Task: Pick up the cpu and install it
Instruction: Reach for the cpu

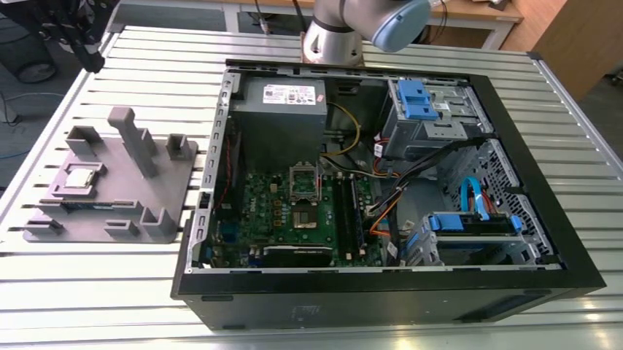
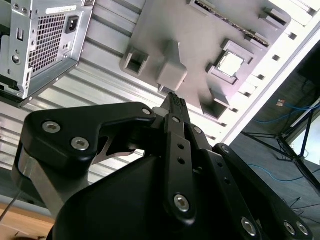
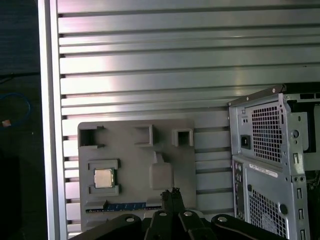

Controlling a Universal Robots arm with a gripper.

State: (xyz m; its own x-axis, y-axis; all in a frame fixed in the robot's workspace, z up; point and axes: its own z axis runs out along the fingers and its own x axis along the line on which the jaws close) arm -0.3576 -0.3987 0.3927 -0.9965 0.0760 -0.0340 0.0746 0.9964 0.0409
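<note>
Exterior view: an open computer case (image 1: 389, 306) lies on its side on a slatted metal counter (image 1: 98, 284). Its motherboard (image 1: 282, 211) faces up, with the dark metal-framed socket (image 1: 303, 182) near the board's middle and a power supply (image 1: 282, 98) at the far end of the case. On the counter, just beside the case on the exterior view's left, lies a gray plastic fixture (image 1: 107, 204) with raised blocks and one tall upright post. The cpu (image 1: 81, 177), a small square chip with a pale silvery top, lies flat in a framed recess toward the left side of this fixture, well apart from the socket. Part of the robot arm (image 1: 355, 25) shows at the far edge of the counter.

First wrist view: the gripper (image 3: 171, 192) is closed, its two black fingertips pressed together with nothing between them. It hangs over the counter, looking down on the fixture, and touches neither the fixture nor the cpu. The perforated metal rear panel (image 3: 267, 165) of the case stands beside the fixture.
</note>
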